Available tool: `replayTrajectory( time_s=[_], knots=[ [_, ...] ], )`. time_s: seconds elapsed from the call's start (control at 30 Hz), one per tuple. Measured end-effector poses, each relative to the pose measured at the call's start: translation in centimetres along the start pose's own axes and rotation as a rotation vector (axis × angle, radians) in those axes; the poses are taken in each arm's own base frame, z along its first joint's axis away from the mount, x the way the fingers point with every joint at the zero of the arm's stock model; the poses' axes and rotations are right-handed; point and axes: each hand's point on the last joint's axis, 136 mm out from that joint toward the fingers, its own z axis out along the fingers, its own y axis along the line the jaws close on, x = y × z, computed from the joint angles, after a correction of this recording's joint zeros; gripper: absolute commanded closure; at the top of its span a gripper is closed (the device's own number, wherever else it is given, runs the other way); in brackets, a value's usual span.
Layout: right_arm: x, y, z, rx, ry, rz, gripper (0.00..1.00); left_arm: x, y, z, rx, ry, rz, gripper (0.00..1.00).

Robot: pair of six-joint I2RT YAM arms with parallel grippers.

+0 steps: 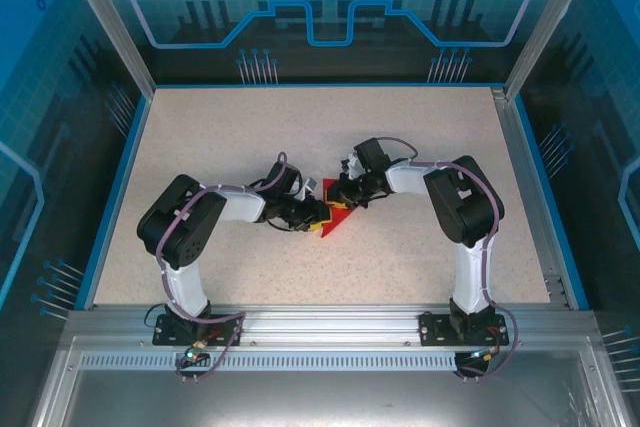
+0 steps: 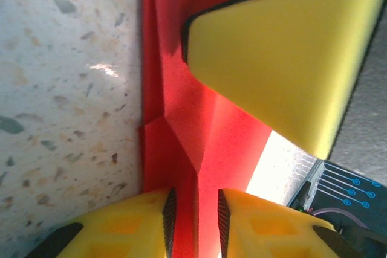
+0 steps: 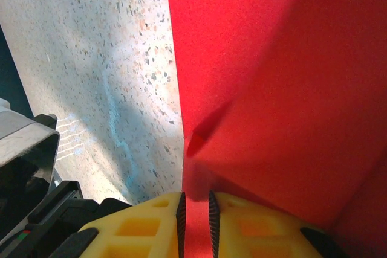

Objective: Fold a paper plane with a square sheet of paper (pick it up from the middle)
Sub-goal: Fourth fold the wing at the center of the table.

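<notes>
The left claw [image 2: 195,212] stands narrowly parted around a raised fold of the paper [image 2: 169,77], at the paper's 9 o'clock side. The right claw [image 3: 195,209] stands slightly parted over the same paper from 1 o'clock, and the paper sits at the middle of the desk [image 1: 400,127] between them. With both sides slack, a nudge by the right claw could swing or skew the paper and spoil the crease, and fingers this close might collide or tear it.

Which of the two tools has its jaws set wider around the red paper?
The left tool: a visible gap flanks the red paper, whereas the right tool has a narrower one.
</notes>
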Motion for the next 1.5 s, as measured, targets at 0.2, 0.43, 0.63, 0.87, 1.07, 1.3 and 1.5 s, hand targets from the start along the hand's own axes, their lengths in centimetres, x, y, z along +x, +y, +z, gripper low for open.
replayTrajectory(
  time_s=[0.2, 0.43, 0.63, 0.87, 1.07, 1.3, 1.5],
  knots=[
    [0.0, 0.0, 0.0, -0.003, 0.003, -0.004, 0.79, 0.1, 0.2, 0.0, -0.010, 0.001, -0.015, 0.79],
    [0.1, 0.0, 0.0, -0.007, 0.007, -0.014, 0.78, 0.0, 0.0, -0.1, 0.000, -0.005, -0.028, 0.83],
    [0.1, 0.0, 0.0, -0.009, 0.010, -0.021, 0.78, -0.1, -0.4, -0.1, 0.020, -0.009, -0.034, 0.90],
    [0.2, 0.0, 0.0, -0.021, 0.021, -0.017, 0.78, 0.4, -0.7, -0.1, 0.062, 0.003, -0.009, 0.91],
    [0.3, 0.1, 0.0, -0.024, 0.025, -0.019, 0.78, 0.7, -0.7, 0.3, 0.087, 0.029, 0.010, 0.87],
    [0.4, 0.1, 0.0, -0.025, 0.027, -0.022, 0.78, 1.6, -0.2, 0.3, 0.073, 0.067, -0.002, 0.84],
    [0.4, 0.0, 0.0, -0.028, 0.029, -0.027, 0.78, 2.0, 0.0, 0.3, 0.065, 0.079, -0.012, 0.85]
  ],
)
